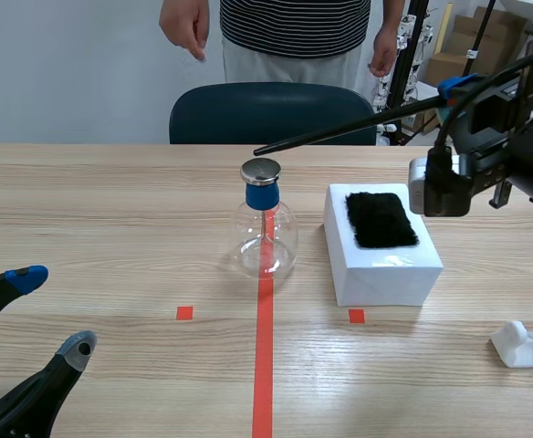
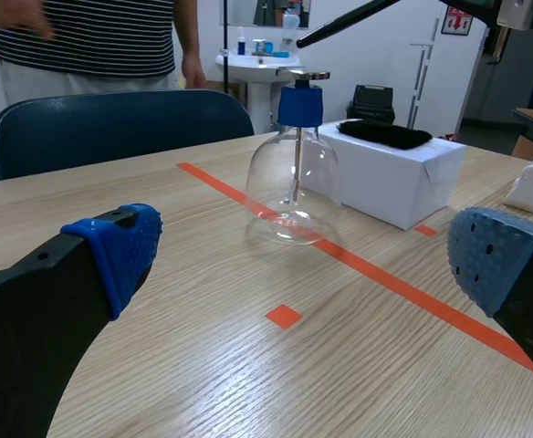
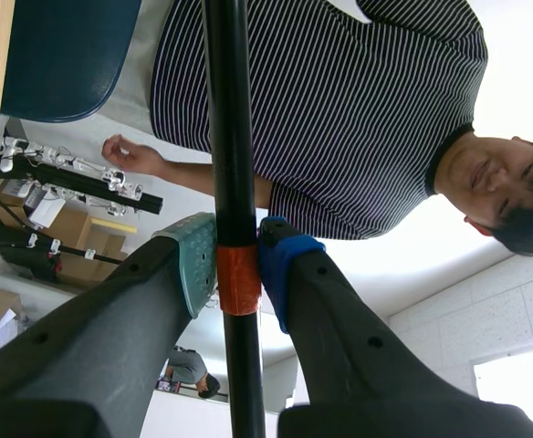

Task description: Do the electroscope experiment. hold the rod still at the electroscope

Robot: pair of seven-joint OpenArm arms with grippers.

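The electroscope (image 1: 266, 224) is a clear glass flask with a blue neck and a flat metal cap, standing on the red tape line at mid-table; it also shows ahead of my left gripper (image 2: 294, 173). A long black rod (image 1: 358, 123) slants in from the right, its tip hovering just above and beside the metal cap. My right gripper (image 3: 239, 265) is shut on the rod (image 3: 232, 137) at its orange band. My left gripper (image 2: 303, 265) stands open low at the near left of the table (image 1: 111, 228), holding nothing.
A white box (image 1: 381, 246) with a black fur pad (image 1: 381, 219) on top sits right of the flask. A white crumpled object (image 1: 529, 344) lies at the near right. A person in a striped shirt (image 1: 294, 23) stands behind a dark blue chair (image 1: 271, 111).
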